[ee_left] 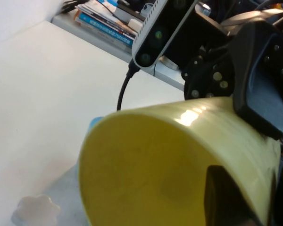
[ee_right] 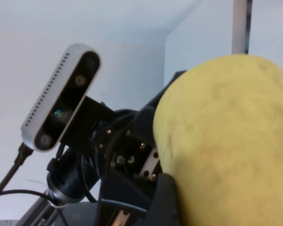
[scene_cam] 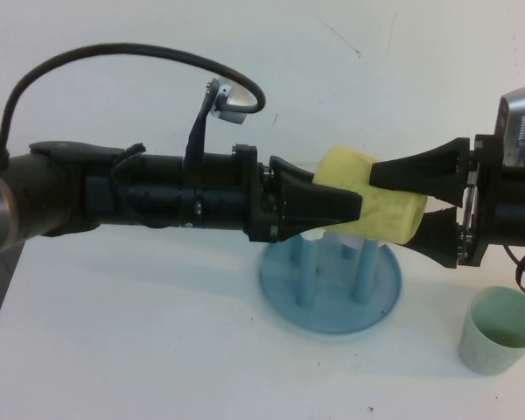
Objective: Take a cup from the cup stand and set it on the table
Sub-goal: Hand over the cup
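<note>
The yellow cup (scene_cam: 381, 206) lies on its side in the air above the blue cup stand (scene_cam: 332, 311), held by my right gripper alone. My left gripper (scene_cam: 350, 214) is closing on its rim wall: one finger lies on the outside, and the other finger (ee_left: 221, 197) shows inside the cup (ee_left: 146, 169). My right gripper (scene_cam: 398, 206) is shut on the cup's base end, one finger above and one below. In the right wrist view the cup (ee_right: 226, 141) fills the near side. The white table (scene_cam: 114, 332) lies below.
A pale green cup (scene_cam: 500, 331) stands upright on the table to the right of the stand. A white flower cap (ee_left: 35, 209) of a stand peg shows under the cup. Books and clutter sit past the table's edge (ee_left: 104, 23).
</note>
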Robot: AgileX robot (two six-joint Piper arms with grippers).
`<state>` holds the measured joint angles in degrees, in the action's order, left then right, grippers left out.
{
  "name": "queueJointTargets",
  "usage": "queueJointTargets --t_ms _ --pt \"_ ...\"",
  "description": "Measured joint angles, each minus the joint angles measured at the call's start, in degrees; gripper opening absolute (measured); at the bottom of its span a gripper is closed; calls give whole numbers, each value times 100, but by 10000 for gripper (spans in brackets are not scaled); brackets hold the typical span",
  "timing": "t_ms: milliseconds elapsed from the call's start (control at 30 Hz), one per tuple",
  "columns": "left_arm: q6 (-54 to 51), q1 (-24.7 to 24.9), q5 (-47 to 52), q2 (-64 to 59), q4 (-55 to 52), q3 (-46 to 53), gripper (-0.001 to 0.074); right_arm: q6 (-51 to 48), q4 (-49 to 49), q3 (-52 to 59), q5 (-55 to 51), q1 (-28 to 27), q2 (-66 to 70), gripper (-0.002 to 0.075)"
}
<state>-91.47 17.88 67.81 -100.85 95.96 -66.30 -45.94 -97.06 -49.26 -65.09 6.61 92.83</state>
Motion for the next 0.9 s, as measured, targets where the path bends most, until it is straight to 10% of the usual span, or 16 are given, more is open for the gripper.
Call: queueJointTargets --t_ms 900 --pt "484 223 130 0 -36 0 21 -758 -169 0 -54 -22 0 587"
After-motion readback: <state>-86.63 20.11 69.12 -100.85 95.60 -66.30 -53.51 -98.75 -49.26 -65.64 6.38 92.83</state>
